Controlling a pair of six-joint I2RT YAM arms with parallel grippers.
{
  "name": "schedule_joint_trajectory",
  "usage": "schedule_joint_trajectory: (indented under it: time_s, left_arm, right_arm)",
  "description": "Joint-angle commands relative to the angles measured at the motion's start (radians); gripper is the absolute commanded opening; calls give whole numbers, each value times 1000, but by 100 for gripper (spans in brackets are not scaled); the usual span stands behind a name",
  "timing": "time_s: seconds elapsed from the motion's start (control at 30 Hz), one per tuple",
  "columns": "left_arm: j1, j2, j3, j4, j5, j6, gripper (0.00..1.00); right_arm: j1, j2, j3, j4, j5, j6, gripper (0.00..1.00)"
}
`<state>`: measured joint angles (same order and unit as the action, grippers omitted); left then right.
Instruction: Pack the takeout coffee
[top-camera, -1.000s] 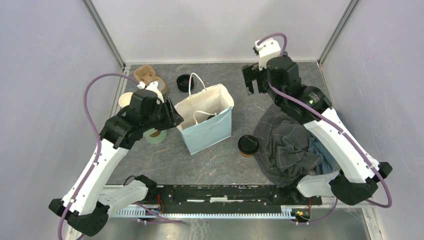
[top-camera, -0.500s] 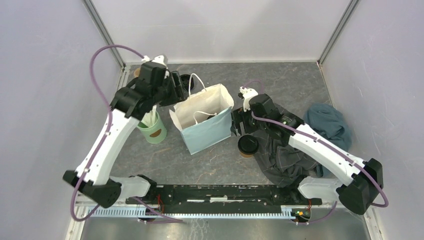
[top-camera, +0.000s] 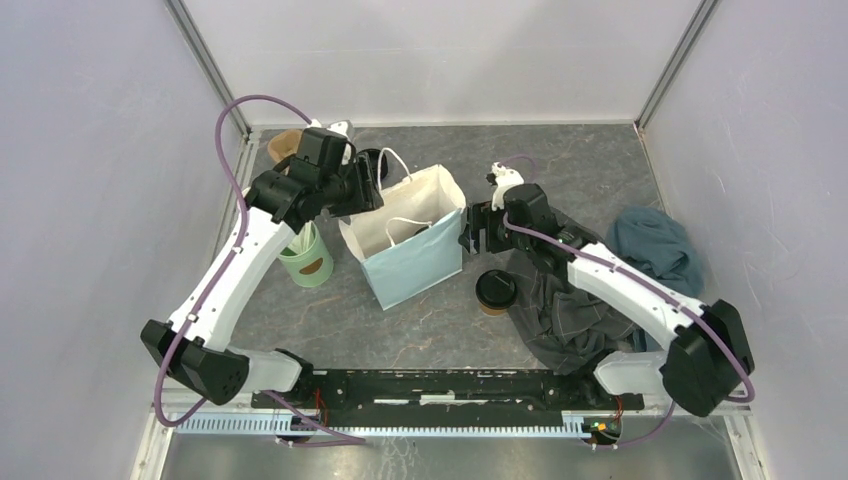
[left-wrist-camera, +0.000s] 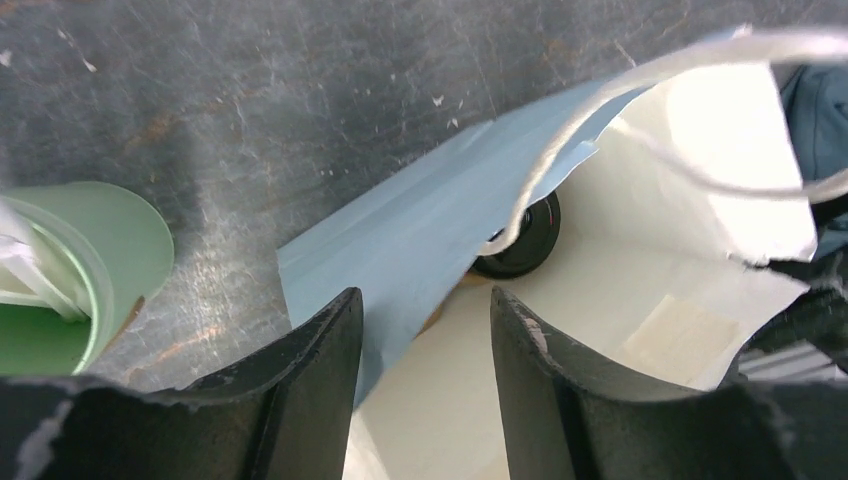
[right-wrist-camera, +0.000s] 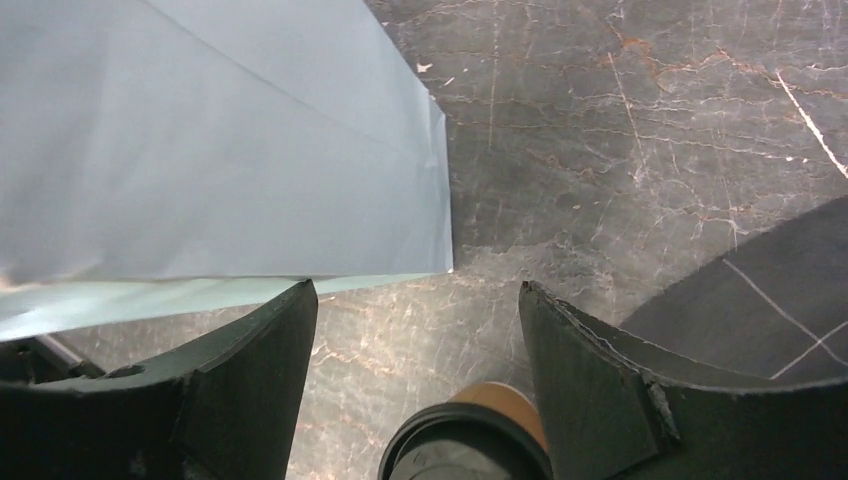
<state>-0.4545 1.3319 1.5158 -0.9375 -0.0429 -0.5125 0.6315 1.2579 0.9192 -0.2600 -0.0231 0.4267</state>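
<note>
Step in hand: as I judge it, turning and straightening the paper bag with both grippers. The loose coffee cup (top-camera: 495, 290) is brown paper with a black sip lid and stands on the table just right of centre in the top view, just beside the bag's lower right corner.
Right arm: the right gripper (right-wrist-camera: 417, 290) is at the bag's right side, behind that cup, with its fingers spread wide and nothing in them. In its wrist view the lid shows at the bottom edge, in line with the gap but untouched.
Left arm: the left gripper (left-wrist-camera: 422, 300) has its fingers spread and empty, poised over the upper left rim of the paper bag (top-camera: 420, 262).
Bag: light blue outside and white inside, upright with its mouth open. A rope handle (left-wrist-camera: 760, 45) droops across the opening.
Other coffee: the second cup (left-wrist-camera: 525, 238) seems to sit low inside the bag. Only a round black lid and a sliver of brown show past the bag wall, so I cannot be sure.
Doing it well: bring the right gripper in at the bag's side so the 2 fingers pass either side of the paper wall, then close gently — the thin bag will crush.
Lift and carry, later: keep the cup upright and clear the bag rim before moving across.
Watch for: the grey cloth (top-camera: 565, 300) lies just beside the cup, perhaps touching — a finger could snag it.
Bag mouth: the left gripper could hold the rim steady.
</note>
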Motion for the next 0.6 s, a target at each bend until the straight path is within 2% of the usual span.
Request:
schedule_joint_trajectory:
  time_s: [0.0,0.23,0.57]
  left_arm:
    - [4,-44,-50,32,100,14,55]
    - [3,-88,-113,76,228,-66,51]
    - [-9,-132,-201,219,367,-201,53]
  right_arm:
    - [-30,83,80,77,8,-36,80]
    - [-77,192,156,130,-35,-54,81]
    - [-82,434,403,148,-144,-36,82]
